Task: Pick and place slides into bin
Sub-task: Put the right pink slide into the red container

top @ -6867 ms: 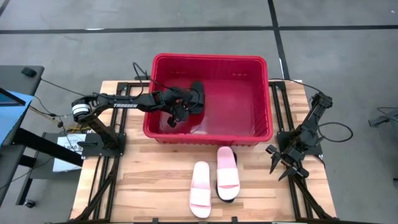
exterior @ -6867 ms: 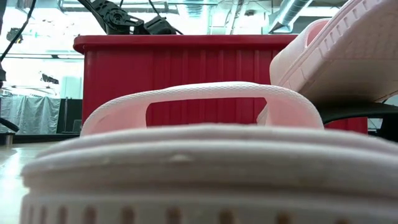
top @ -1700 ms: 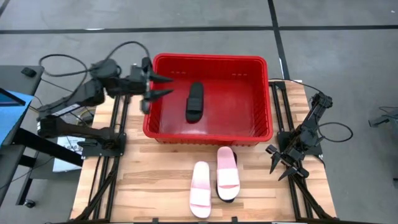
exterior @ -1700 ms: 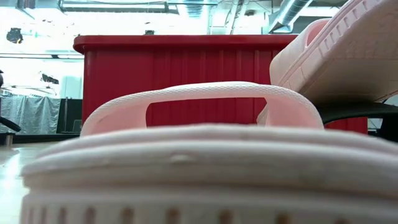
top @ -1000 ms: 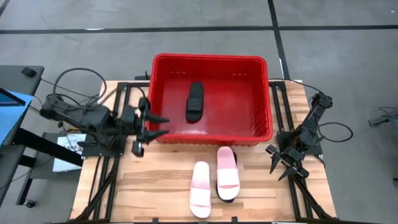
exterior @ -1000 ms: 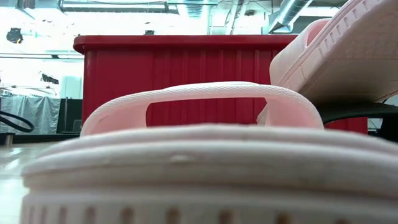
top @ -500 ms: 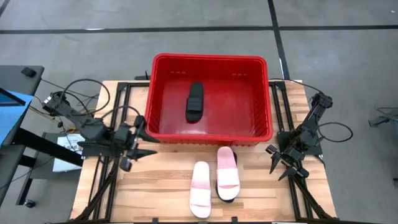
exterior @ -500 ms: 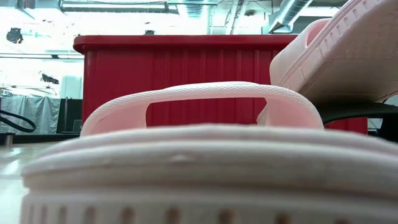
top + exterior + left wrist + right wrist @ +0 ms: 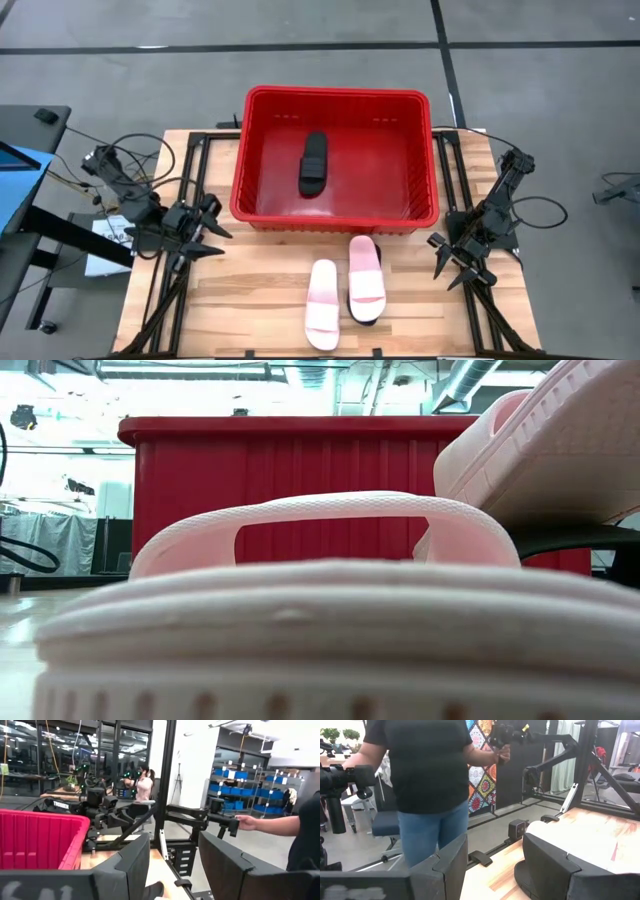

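The red bin (image 9: 272, 215) stands at the table's far middle, with one black slide (image 9: 313, 163) lying flat on its floor. Near the front edge a pink slide (image 9: 322, 303) rests sole-down on the wood. Beside it, a second pink slide (image 9: 366, 270) lies tilted on top of another black slide (image 9: 365, 318). My left gripper (image 9: 215, 232) is open and holds nothing; it is by the table's left edge, beside the bin's near left corner. My right gripper (image 9: 450, 272) is open and holds nothing; it waits at the right edge, right of the stacked slides.
The low view is filled by the near pink slide's strap (image 9: 330, 515), with the bin's wall (image 9: 300, 460) behind it. Off the table's front side a person (image 9: 420, 780) stands holding control arms. Black frame rails (image 9: 180, 290) run along both table sides.
My left gripper has drawn back from the bin's near left corner toward the table's left edge and come higher, staying open with nothing in it. The slides and the bin have not moved.
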Controlling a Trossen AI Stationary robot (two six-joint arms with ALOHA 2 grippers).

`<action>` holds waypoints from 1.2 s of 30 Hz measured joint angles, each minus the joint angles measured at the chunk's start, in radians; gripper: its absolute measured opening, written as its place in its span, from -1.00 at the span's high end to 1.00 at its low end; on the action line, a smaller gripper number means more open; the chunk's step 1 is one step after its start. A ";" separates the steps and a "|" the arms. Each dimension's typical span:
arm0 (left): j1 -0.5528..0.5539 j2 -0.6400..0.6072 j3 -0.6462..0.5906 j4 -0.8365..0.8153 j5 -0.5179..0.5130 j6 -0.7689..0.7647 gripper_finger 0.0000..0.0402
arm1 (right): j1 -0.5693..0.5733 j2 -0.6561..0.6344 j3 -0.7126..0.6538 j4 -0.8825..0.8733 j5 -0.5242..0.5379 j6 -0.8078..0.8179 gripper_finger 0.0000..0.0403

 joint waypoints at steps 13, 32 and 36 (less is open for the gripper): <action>0.000 -0.166 -0.130 0.011 -0.012 0.009 0.20 | 0.000 0.000 0.000 0.000 0.000 0.000 0.09; 0.001 -0.174 -0.137 -0.002 -0.219 -0.073 0.20 | 0.000 0.000 0.000 0.000 0.001 -0.004 0.09; 0.001 -0.173 -0.137 -0.001 -0.218 -0.103 0.20 | 0.000 0.000 0.000 0.000 0.001 -0.057 0.09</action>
